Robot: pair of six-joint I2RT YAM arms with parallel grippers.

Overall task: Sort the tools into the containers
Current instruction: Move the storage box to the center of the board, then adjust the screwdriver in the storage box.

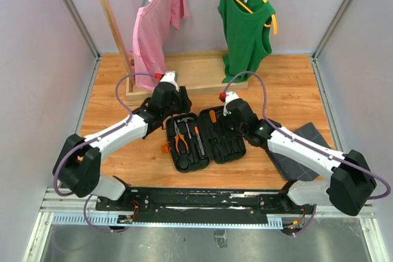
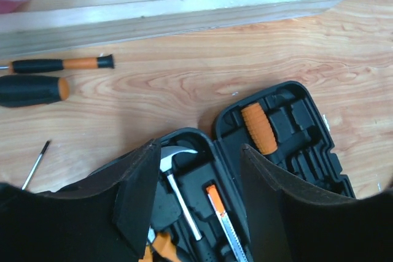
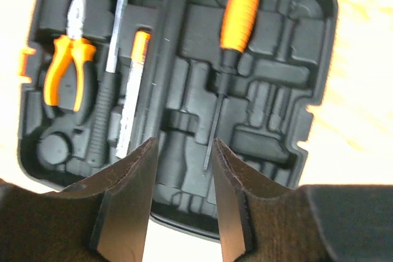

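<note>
Tool case (image 1: 221,148) lies open and flat at the middle of your top view, on the wooden worktop (image 1: 288,84). Its 2 halves sit side by side, and its orange latch (image 3: 24,62) is on the outer edge of the left-hand half. Toward the top of that frame you have a wooden rack (image 1: 196,72) carrying a pink shirt (image 1: 156,23) and a green top (image 1: 245,23).

Your left arm (image 1: 120,132) and right arm (image 1: 301,146) reach in from the bottom corners and meet over the case. A dark grey mat (image 1: 309,131) lies at the right of the frame, partly under your right arm. Your left fingers (image 2: 138,188) stand apart with nothing gripped, over the left-hand half. Your right fingers (image 3: 126,204) are parted too and grip nothing, over the right-hand half.

In the left-hand half you can see 3 tools in slots:
- the hammer (image 3: 113,47) in the middle
- the orange-handled pliers (image 3: 54,75) left of it
- a narrow orange-ended tool (image 3: 131,96) right of it

The orange-handled screwdriver (image 3: 239,16) sits in the right-hand half, its shaft tip just beside one right finger in the wrist view.

At the upper left of your left wrist view, 2 more lie on the worktop, well apart from the case: a thick screwdriver (image 2: 31,90) and a thin screwdriver (image 2: 61,64). A bare thin shaft (image 2: 35,165) lies below them.
</note>
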